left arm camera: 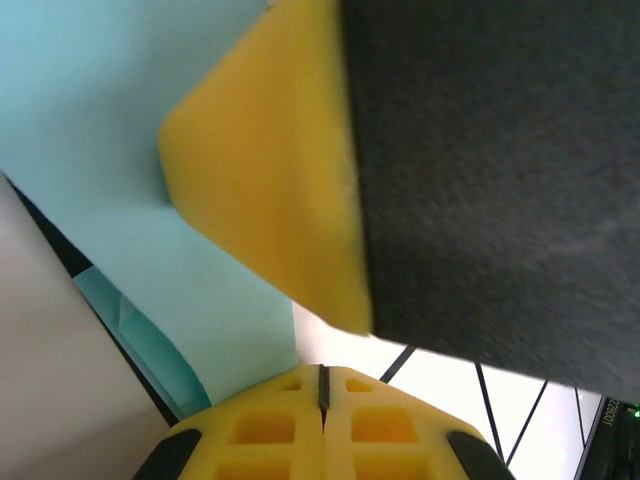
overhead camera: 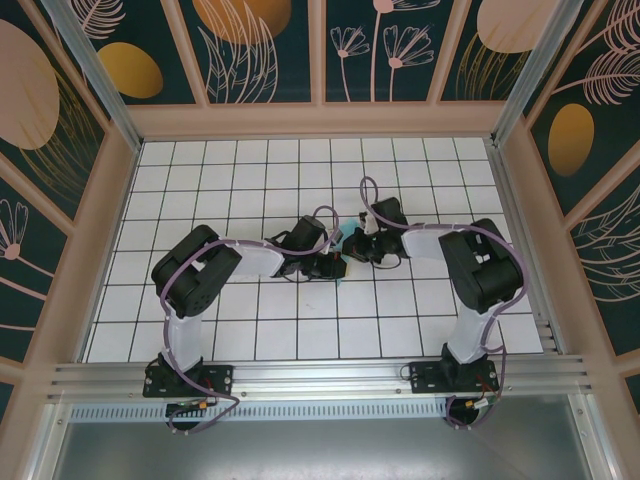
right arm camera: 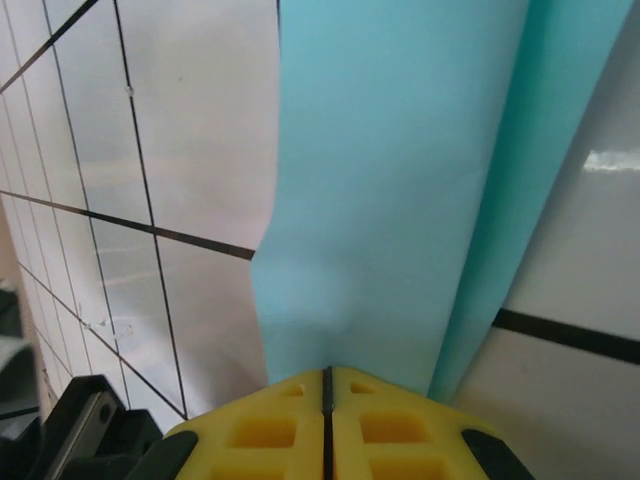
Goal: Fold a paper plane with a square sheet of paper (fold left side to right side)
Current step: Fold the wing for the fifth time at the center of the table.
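White gridded tabletop (overhead camera: 200, 160) inside a walled enclosure, with the left arm (overhead camera: 200, 275) and right arm (overhead camera: 480, 265) both reaching inward to meet near its centre. The left end effector (overhead camera: 328, 265) and right end effector (overhead camera: 360, 245) lie just beside each other. A small patch of the turquoise sheet of paper (overhead camera: 341, 238) shows between them. In the right wrist view, the right end effector (right arm camera: 327, 385) has its yellow halves pressed together, and the sheet (right arm camera: 390, 180) rises from their seam as a folded band over the tiles (right arm camera: 200, 120). In the left wrist view, the left end effector (left arm camera: 322, 385) is likewise closed, with the sheet (left arm camera: 90, 100) running down to its seam. A yellow pad (left arm camera: 270, 170) on a dark backing lies against the paper; whose finger it is cannot be told.
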Robot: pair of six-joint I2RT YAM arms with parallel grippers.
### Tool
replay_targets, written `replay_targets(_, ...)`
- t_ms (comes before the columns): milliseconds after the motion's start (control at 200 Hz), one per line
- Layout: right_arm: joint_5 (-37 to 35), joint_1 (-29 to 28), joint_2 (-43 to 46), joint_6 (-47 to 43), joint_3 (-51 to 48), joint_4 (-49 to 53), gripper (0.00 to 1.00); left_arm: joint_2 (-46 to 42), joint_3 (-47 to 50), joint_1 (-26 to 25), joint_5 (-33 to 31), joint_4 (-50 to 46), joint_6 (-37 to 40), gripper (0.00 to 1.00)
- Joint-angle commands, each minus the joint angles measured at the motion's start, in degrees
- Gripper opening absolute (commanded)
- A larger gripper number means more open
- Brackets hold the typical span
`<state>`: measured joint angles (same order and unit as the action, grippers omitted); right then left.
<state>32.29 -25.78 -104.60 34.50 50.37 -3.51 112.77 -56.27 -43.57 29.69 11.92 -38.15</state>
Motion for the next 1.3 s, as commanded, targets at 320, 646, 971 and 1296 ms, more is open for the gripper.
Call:
replay_targets(320, -11.49, 0.03, -2.65, -7.27, 4.81, 5.59, 0.11, 3.35, 0.90, -0.69, -1.68, -7.37, 0.18, 0.00)
replay_targets(646, -11.65, 2.39, -4.44, -9.64, 6.60, 5.87, 0.11, 3.76, 0.99, -0.72, -1.26, -7.12, 0.18, 0.00)
replay_targets(971, -11.64, 4.84, -6.91, -12.34, 11.12, 8.08, 0.11, 3.94, 1.03, -0.70, -1.20, -7.00, 0.18, 0.00)
replay_targets(1296, -11.49, 8.29, -10.83, -14.68, 17.15, 10.23, 0.11, 3.98, 1.17, -0.68, -1.07, -6.78, 0.03, 0.00)
